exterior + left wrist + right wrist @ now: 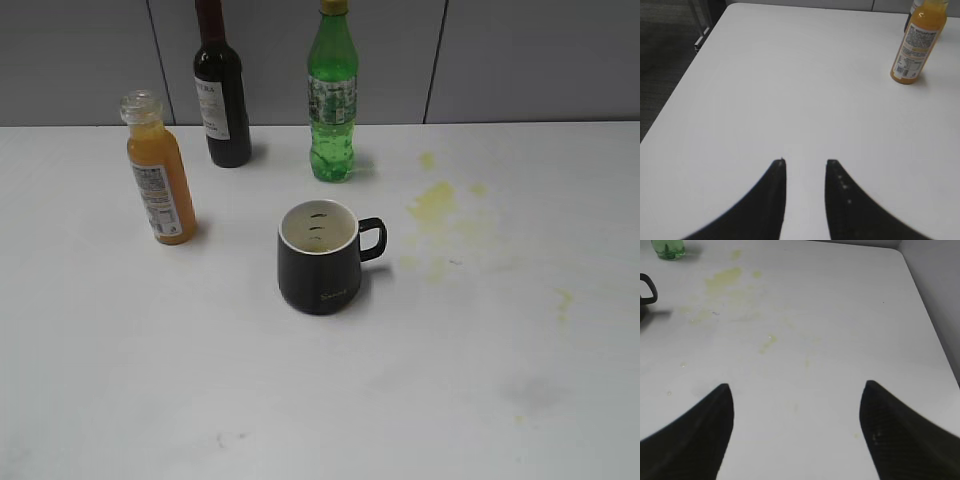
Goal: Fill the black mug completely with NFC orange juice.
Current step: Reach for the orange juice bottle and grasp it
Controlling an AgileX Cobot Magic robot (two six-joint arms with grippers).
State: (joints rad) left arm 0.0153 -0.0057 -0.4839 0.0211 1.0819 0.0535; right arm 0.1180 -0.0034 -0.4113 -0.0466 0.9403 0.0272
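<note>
Black mug [320,268] stood upright near the middle of the white table [150,370], handle to the right, white inside showing, contents not clear. NFC orange juice [160,182] sat in its clear bottle, uncapped, left and behind the mug, well apart from it. Dark wine bottle [222,95] and green soda bottle [332,100] stood at the back. Yellowish stains [433,203] marked the table right of the mug. Left tool [805,162] hovered empty, fingers narrowly parted. Right tool [796,386] hovered empty, fingers spread wide.
</note>
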